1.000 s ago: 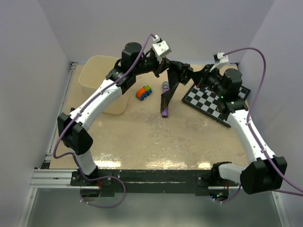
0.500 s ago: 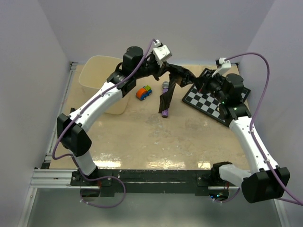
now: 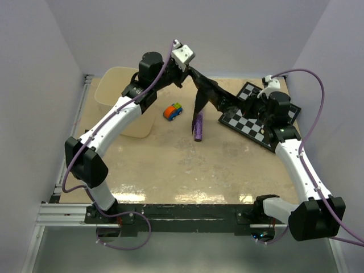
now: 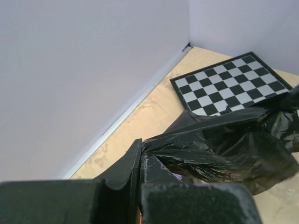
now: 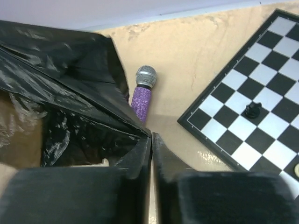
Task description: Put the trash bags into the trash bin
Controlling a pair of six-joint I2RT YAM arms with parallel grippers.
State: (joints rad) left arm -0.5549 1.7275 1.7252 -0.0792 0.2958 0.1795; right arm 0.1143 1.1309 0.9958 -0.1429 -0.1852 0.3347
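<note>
While my left end effector [image 4: 140, 154] clamps the trash bag [image 3: 209, 91] aloft and my right end effector is opening to let go of it, right of the trash bin [image 3: 136, 126], I judge this mid-carry; next, grip the bag anew with the right end effector.

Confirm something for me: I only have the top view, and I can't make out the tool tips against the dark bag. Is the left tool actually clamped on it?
Observer: Yes. The left wrist view shows the left tool with its jaws pressed together on a bunched edge of the bag.
Operator: And the right one?
Observer: In the right wrist view the right tool is starting to open on a corner of the bag, and the film fans out to the left of it.
Operator: What is the purple thing half hidden behind the bag?
Observer: A microphone. It has a purple glitter handle and a silver mesh head, and it lies apart from the chessboard.
</note>
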